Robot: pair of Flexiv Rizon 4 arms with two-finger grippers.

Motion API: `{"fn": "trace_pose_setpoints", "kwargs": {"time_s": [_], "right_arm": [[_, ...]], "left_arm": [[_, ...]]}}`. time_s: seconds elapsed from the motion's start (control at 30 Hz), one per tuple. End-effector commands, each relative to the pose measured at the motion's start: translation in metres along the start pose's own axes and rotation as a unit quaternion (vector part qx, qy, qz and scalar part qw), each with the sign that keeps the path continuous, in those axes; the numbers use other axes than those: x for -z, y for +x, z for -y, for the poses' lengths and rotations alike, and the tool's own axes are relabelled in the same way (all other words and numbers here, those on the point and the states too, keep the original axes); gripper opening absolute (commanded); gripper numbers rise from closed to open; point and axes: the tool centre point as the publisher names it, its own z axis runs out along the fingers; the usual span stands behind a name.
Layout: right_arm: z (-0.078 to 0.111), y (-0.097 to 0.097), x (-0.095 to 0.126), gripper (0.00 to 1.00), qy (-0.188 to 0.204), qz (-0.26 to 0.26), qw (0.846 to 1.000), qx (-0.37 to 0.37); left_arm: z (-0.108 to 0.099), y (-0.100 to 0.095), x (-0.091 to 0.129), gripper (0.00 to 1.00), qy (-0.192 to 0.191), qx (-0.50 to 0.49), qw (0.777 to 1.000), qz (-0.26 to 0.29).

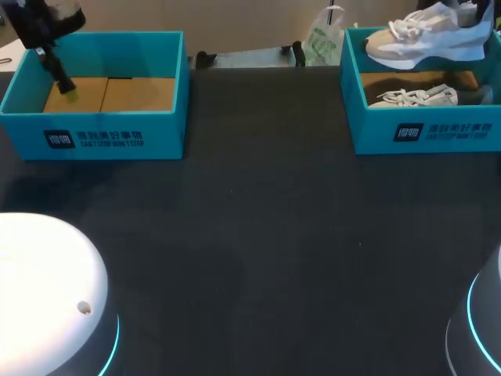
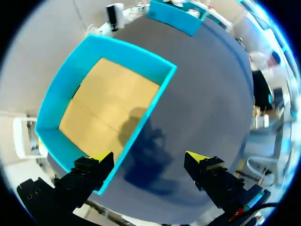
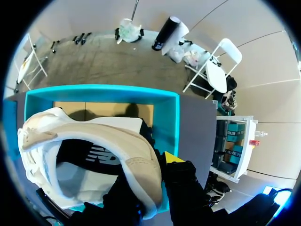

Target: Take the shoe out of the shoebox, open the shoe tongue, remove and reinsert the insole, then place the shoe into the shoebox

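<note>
Nearest the head camera: left arm base (image 1: 47,298) and right arm base (image 1: 481,329) in the low corners, nothing beside them. Beyond those, bare black table (image 1: 266,235) running up to two teal boxes.

Far left: empty box (image 1: 94,94), only its cardboard floor showing. Left gripper (image 2: 149,162) hanging over one corner of it, fingers spread wide with nothing between them. One tip above the box wall, the other above the table just outside. Probably on standby for the tongue and insole work once the shoe is out, but that's a guess.

Far right: shoebox (image 1: 423,110) with a second shoe (image 1: 415,97) lying on its floor. Above it the shoe (image 1: 427,39), clear of the rim, sole down, roughly level, toe toward the table's middle. Right gripper (image 3: 153,172) pinching it at the heel collar. One yellow tip outside the heel, other finger hidden in the opening. Judged clamped on the heel wall, since nothing else carries the shoe. Heel pinch makes sense, as it leaves laces and tongue free for the other arm.

Step in hand: take-out, early in the task. Shoe raised but above the box, not yet over open table. Tongue, insole and return all to do.

Next: carry toward centre, set down sole-flat within reach of both arms.

Risk: thin grip on one edge, so possible swing or slip. Mind the box wall on the way across.
</note>
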Motion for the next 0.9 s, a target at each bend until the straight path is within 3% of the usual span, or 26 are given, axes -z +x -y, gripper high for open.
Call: {"fn": "trace_pose_setpoints", "kwargs": {"time_s": [0.03, 0.23, 0.6, 0.9], "right_arm": [[-0.003, -0.001, 0.001, 0.0, 0.002, -0.001, 1.0, 0.0], [-0.003, 0.001, -0.001, 0.0, 0.005, 0.007, 1.0, -0.004], [-0.007, 0.012, -0.021, 0.0, 0.015, 0.009, 0.999, -0.034], [-0.012, 0.012, -0.033, 0.0, 0.02, 0.001, 0.998, -0.051]], "left_arm": [[0.005, -0.002, 0.001, 1.0, -0.026, 0.136, 0.99, -0.003], [0.004, -0.001, -0.002, 1.0, -0.027, 0.133, 0.991, -0.008], [-0.006, -0.011, -0.011, 1.0, -0.026, 0.235, 0.972, 0.009], [-0.021, -0.017, -0.012, 1.0, 0.012, 0.341, 0.939, 0.051]]}}
